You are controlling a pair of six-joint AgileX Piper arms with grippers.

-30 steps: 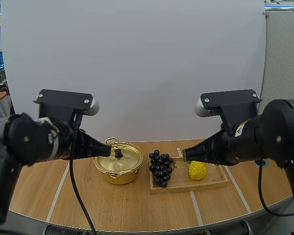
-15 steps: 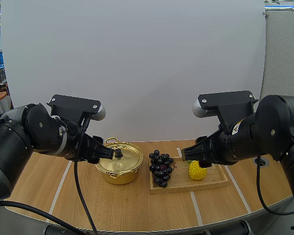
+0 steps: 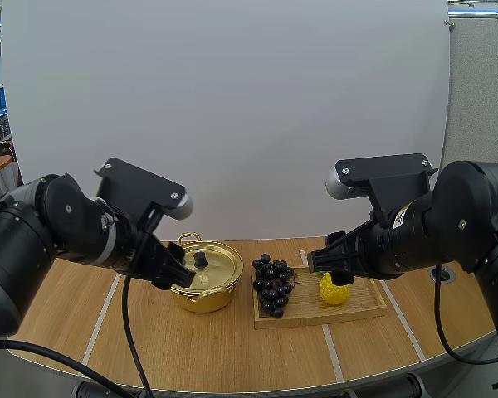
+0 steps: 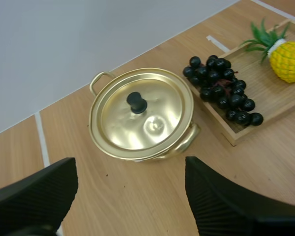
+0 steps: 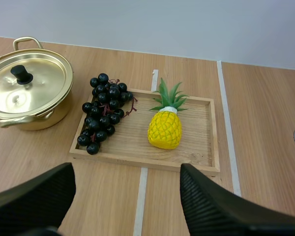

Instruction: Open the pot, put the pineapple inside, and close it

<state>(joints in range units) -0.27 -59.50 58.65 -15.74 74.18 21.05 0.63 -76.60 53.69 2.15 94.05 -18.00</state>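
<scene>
The left hand is wide open, its two black fingers standing well apart with the ribbed inner faces turned toward each other, and it holds nothing and touches nothing. It hangs above the table, and just ahead of it and below sits the golden pot, roughly in line with the gap between the fingers. The pot is closed: its lid lies flat on the rim, with the black knob upright in the middle, and what is inside cannot be seen. The right hand is spread just as wide and is also empty, clear of everything on the table. Ahead of it and below lies the wooden tray, and on the tray, a little beyond the open gap and toward the right finger, is the yellow pineapple, its green leaves pointing away from the hand; whether it stands or lies there I cannot tell. The bunch of dark grapes lies at the tray's end toward the left finger, the end nearest the pot, near the pineapple but apart from it. The pot stands off the tray, just beside that end.
</scene>
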